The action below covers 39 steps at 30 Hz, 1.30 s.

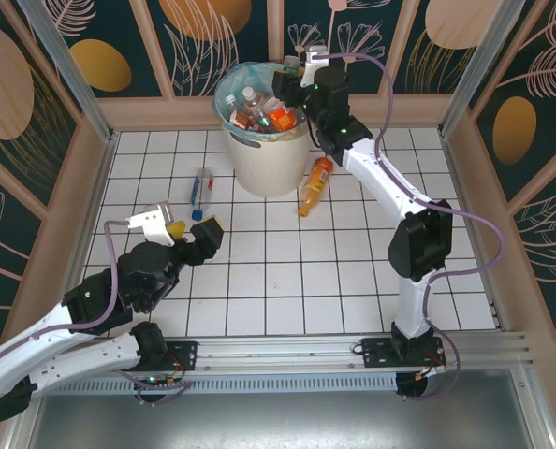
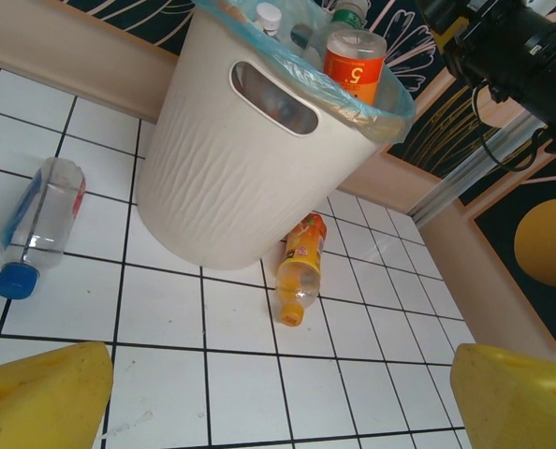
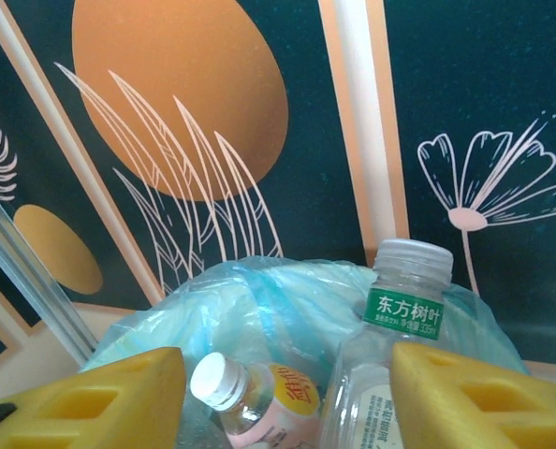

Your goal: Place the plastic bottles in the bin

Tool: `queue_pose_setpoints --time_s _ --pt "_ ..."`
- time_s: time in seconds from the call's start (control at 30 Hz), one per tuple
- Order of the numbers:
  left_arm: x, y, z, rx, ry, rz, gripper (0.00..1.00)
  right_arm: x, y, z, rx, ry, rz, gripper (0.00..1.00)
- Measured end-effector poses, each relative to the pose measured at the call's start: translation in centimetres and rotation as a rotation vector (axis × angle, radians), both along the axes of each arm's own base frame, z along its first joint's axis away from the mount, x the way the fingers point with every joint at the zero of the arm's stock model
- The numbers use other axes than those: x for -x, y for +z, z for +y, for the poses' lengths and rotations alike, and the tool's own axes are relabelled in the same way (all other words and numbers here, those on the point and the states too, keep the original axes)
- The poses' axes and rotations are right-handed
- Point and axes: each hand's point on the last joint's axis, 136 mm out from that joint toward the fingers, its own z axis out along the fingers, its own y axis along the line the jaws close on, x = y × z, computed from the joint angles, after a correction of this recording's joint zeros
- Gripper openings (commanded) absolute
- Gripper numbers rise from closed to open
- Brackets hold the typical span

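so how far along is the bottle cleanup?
Done: several bottles sit in the bin. In hand: nothing; right gripper over the bin, green-label bottle beyond its open jaws. Remaining: blue-capped bottle and orange bottle on the tiles; left gripper open, empty.

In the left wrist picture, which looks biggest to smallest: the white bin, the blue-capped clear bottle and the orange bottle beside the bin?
1. the white bin, by far
2. the blue-capped clear bottle
3. the orange bottle
The two bottles look close in size. The clear one lies nearer the camera, so their true order is unsure.
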Motion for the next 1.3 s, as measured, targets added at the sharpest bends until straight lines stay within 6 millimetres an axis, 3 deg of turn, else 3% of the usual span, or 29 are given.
queue_pose_setpoints --time_s 0.13,0.2,0.3,0.37,0.47,0.63,0.77,0.9,1.03,1.17,1.3 --pt "0.0 -0.1 0.0 -0.001 0.0 0.001 0.93 -0.3 1.2 1.4 0.017 0.055 0.009 0.48" --pt "0.0 -0.2 0.0 -0.001 0.001 0.003 0.93 -0.5 0.6 2.2 0.043 0.07 0.037 0.47" --pt "0.0 -0.5 -0.1 -0.005 0.002 0.009 0.93 -1.1 -2.6 2.8 0.103 0.072 0.123 0.46" --pt "0.0 -0.9 0.0 -0.01 0.004 0.016 0.93 -1.4 -6.0 2.8 0.156 0.063 0.207 0.45" --pt "0.0 -1.2 -0.1 -0.012 0.004 0.02 0.93 -1.5 -8.3 2.6 0.191 0.05 0.265 0.45" --pt "-0.1 -1.2 0.0 -0.009 0.008 0.02 0.93 -1.3 -8.0 2.4 0.21 0.044 0.271 0.46" --pt "-0.1 -1.2 0.0 -0.013 0.013 0.02 0.93 -1.4 -7.1 2.4 0.222 0.047 0.265 0.63" --pt "-0.3 -1.4 -0.1 -0.026 0.019 0.024 0.93 -1.1 -4.9 2.5 0.211 0.05 0.238 0.69" --pt "-0.5 -1.8 -0.2 -0.043 0.03 0.028 0.93 0.4 -2.5 2.3 0.187 0.047 0.215 0.72" --pt "-0.9 -2.6 -0.8 -0.083 0.032 0.043 0.93 3.6 -2.0 0.2 0.194 0.025 0.234 0.74" --pt "-1.6 -4.2 -2.1 -0.176 0.018 0.064 0.94 8.0 -3.1 -5.2 0.157 -0.033 0.262 0.74"
